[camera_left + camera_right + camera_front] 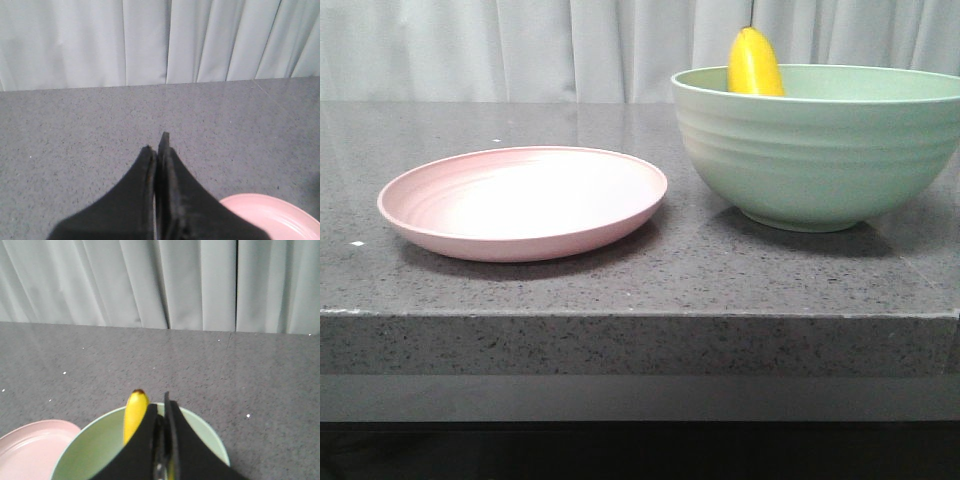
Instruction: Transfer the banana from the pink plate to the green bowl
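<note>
The speckled grey stone table [620, 285] carries the pink plate [523, 203] beside the green bowl [817, 145].

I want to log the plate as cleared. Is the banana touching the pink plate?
Apart. In the front view the banana stands inside the green bowl, poking above its rim, while the pink plate sits separately beside the bowl with nothing on it.

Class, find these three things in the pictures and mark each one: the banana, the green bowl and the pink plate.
banana [755, 63], front view, on the yellow end sticking up above the bowl's rim.
green bowl [820, 150], front view, on its ribbed outer wall.
pink plate [520, 205], front view, on its bare inner surface.
</note>
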{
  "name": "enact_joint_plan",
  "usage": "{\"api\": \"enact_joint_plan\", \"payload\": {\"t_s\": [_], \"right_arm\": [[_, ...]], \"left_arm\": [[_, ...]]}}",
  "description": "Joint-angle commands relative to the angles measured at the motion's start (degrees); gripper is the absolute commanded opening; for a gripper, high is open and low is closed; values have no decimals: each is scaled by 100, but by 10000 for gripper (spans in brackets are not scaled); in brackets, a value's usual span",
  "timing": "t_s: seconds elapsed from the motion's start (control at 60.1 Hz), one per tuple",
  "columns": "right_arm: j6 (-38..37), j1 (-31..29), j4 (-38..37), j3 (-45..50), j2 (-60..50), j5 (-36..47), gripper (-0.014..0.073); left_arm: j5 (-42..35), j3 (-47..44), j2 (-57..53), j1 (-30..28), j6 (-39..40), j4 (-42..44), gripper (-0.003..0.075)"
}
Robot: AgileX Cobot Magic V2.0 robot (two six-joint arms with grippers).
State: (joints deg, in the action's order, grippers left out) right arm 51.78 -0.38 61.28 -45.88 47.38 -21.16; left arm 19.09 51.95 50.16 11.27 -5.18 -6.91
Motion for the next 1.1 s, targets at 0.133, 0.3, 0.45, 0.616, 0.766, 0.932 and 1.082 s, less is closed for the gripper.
{"api": "enact_joint_plan", "payload": {"t_s": [0.133,0.3,0.45,0.616,0.766,0.932,1.082], "right_arm": [[180,480,198,849,-1434,318,-61],[311,523,198,1632,-2454,323,-61],[311,523,271,2198,-3246,318,-61],[306,523,298,2443,-3634,318,-61],[306,523,338,2443,-3639,213,-61],[306,523,338,2443,-3639,60,-61],[306,523,338,2443,-3639,60,-61]], "left_arm": [[-559,-1523,-1657,-28,13,-203,-20],[-549,-2598,-2865,-28,13,-369,-20],[-536,-3097,-3737,-28,13,-573,-20],[-529,-3179,-4038,-28,13,-573,-20],[-529,-3179,-4038,-28,13,-573,-20],[-529,-3179,-4038,-28,13,-573,-20],[-529,-3179,-4038,-28,13,-573,-20]]}}
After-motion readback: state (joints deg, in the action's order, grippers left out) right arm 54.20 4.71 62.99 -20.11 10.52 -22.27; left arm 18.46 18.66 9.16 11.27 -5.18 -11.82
